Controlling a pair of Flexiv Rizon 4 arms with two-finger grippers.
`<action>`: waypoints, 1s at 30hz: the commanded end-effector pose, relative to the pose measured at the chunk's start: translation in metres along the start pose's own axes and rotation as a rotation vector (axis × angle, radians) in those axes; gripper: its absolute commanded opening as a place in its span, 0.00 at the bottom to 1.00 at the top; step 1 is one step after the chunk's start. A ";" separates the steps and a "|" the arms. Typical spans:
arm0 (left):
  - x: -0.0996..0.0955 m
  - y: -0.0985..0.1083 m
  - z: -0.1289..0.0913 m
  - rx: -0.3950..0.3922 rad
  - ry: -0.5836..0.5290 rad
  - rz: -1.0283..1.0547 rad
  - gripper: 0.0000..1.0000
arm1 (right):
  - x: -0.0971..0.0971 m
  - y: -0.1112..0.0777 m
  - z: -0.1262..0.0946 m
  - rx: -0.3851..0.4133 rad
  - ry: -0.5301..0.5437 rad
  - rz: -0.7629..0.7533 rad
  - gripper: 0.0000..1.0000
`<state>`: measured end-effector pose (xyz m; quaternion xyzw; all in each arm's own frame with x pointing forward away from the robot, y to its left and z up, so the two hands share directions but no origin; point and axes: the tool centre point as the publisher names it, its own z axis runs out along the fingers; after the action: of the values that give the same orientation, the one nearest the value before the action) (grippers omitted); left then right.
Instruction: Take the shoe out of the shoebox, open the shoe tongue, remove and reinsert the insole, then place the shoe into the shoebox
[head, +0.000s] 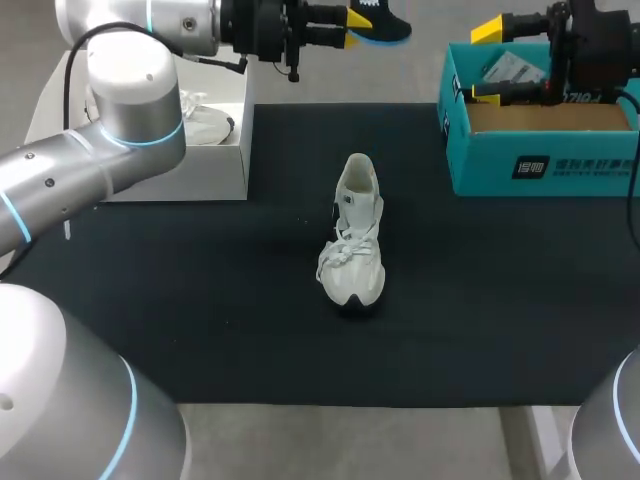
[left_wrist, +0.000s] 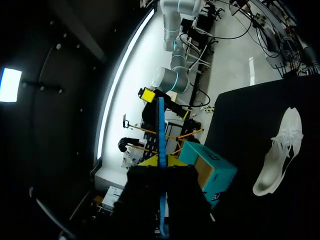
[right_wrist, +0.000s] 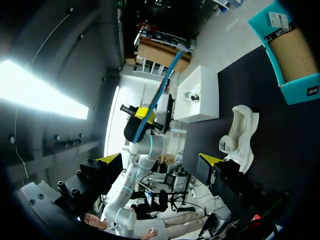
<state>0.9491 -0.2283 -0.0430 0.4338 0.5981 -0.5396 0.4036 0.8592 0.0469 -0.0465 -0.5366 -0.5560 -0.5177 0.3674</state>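
You have the insole (head: 386, 29) pinched in the left claw (head: 352, 28), past the worktop's (head: 200, 300) far edge. The right claw (head: 483, 62) gapes wide at the shoebox (head: 540, 165).

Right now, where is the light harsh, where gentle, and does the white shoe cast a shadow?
Head view: even light; the white shoe stands out bright, any shadow lost on the black mat. Left wrist view: a glaring strip beyond the table, the left pincer dark around the blue insole it grips. Right wrist view: a glaring patch too, the open right pincer shaded.
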 end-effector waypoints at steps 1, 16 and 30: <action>0.002 -0.002 0.000 -0.004 -0.004 0.002 0.00 | 0.000 0.000 0.001 -0.001 -0.001 0.001 1.00; 0.004 -0.008 0.017 0.001 0.006 0.258 0.00 | 0.000 0.000 0.001 -0.001 -0.001 0.001 1.00; 0.023 -0.023 0.042 0.045 0.004 0.309 0.00 | 0.003 0.023 0.011 0.012 -0.011 -0.028 1.00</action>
<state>0.9212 -0.2632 -0.0591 0.5331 0.5153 -0.4831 0.4657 0.8682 0.0491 -0.0430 -0.5330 -0.5624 -0.5233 0.3545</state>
